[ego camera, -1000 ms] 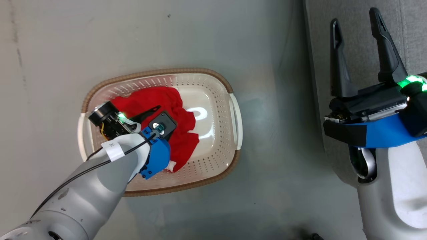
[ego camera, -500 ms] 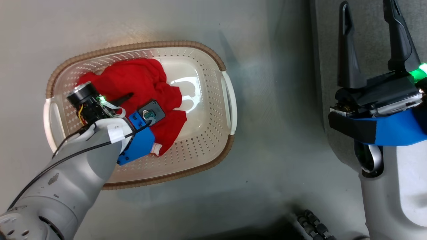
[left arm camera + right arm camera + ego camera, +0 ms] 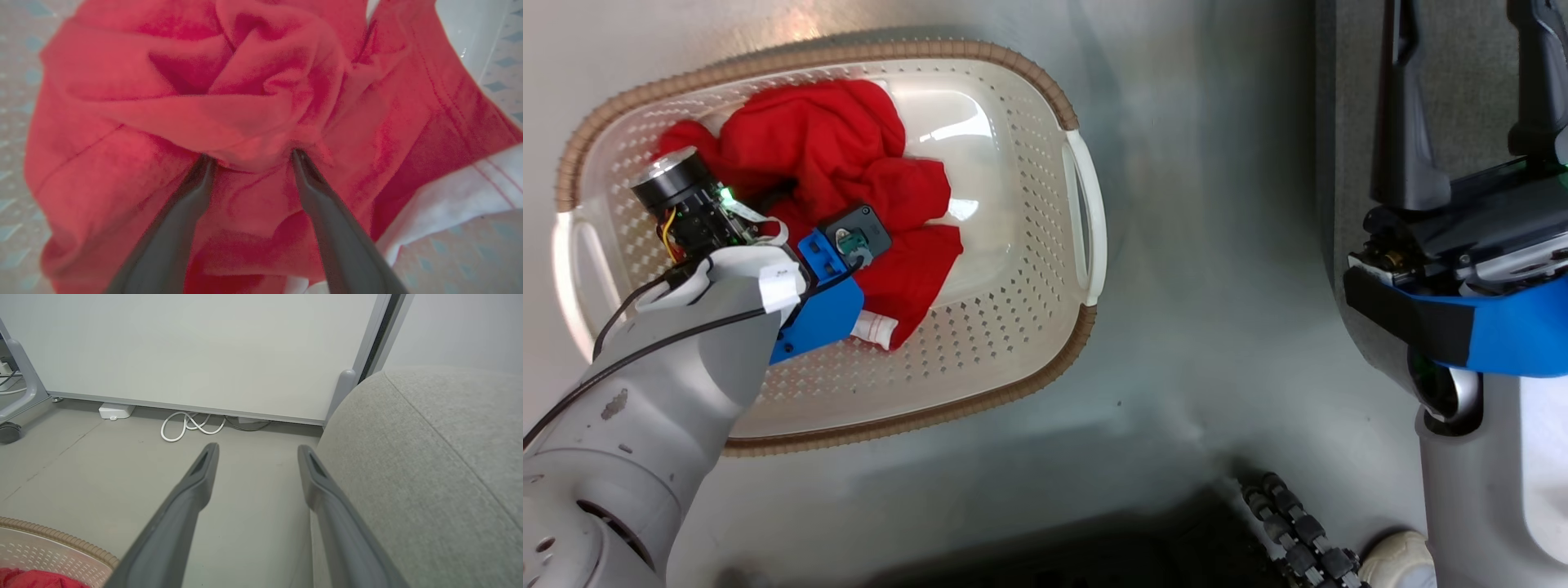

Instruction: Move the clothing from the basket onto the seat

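Grey floor (image 3: 1192,245) of a workroom, bearing basket and seat; jaws of the left gripper (image 3: 251,155) spread wide, tips sunk into the clothing (image 3: 122,102), a thick red fold bulging between them; nothing pinched as yet. Around the tips the cloth lies crumpled in one heap, white trim (image 3: 461,192) at its edge; the heap rests on the bottom of the basket (image 3: 1045,343), toward its left half, the other half bare.

Change over the last second: from overhead the basket has grown and slid up and leftward, which is the head camera's motion and not the basket's; the dark finger that stood proud of the cloth has gone down among the folds. Reading: the reach is complete and the descent ended; closing on the fold is probably the step now due, and all of the transfer remains to be done.

Jaws of the right gripper (image 3: 257,451) spread and empty, held over the floor just beside the seat (image 3: 429,457), which carries no garment where visible; beyond, a wall panel (image 3: 204,347) and a coiled cable (image 3: 188,424).
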Robot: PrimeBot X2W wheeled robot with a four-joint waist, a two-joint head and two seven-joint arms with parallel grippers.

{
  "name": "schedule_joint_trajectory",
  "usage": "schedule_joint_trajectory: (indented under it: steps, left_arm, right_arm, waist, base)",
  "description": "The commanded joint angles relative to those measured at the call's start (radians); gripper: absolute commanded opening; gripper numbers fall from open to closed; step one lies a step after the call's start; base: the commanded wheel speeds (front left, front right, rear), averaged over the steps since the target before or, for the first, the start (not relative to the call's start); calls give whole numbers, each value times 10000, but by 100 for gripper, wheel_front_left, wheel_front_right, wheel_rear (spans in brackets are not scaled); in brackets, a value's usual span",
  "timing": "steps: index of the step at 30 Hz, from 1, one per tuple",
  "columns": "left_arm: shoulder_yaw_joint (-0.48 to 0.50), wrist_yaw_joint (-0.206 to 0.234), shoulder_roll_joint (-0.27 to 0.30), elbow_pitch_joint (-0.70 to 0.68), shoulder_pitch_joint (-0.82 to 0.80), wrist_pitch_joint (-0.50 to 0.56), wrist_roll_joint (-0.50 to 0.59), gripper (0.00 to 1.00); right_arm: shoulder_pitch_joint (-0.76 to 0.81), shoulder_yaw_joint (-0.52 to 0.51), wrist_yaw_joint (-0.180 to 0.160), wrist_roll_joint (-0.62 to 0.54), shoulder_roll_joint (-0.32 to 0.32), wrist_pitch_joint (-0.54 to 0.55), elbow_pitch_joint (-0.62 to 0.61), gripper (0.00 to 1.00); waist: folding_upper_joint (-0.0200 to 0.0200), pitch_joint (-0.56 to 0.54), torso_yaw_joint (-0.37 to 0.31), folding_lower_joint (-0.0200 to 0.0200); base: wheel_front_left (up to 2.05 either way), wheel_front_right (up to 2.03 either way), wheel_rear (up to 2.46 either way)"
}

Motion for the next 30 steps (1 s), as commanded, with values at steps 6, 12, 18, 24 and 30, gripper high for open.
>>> schedule_joint_trajectory:
  steps: [6,12,18,24,30]
  left_arm:
    - [49,33,-24,60,-307,-108,-144,100]
    - [73,95,-33,87,-358,124,-245,33]
    - [57,80,-107,98,-339,193,-273,0]
    - [149,63,-407,86,-138,-203,-537,0]
    - [226,-9,-869,63,82,-808,-829,0]
  right_arm:
    - [-35,-18,5,-143,10,-38,-449,100]
    - [72,14,5,-266,10,-36,-834,100]
    - [102,0,5,-343,10,-38,-906,100]
    - [83,-94,5,-380,10,-38,-780,100]
    - [85,-115,5,-475,8,-38,-474,100]
  waist:
    - [0,383,-145,-1]
    - [0,487,-185,-1]
    - [0,457,-121,-1]
    - [0,109,69,-1]
    - [0,-531,349,-1]
  base:
    - [0,0,0]
    - [0,0,0]
    - [0,0,0]
    - [0,0,0]
    - [0,0,0]
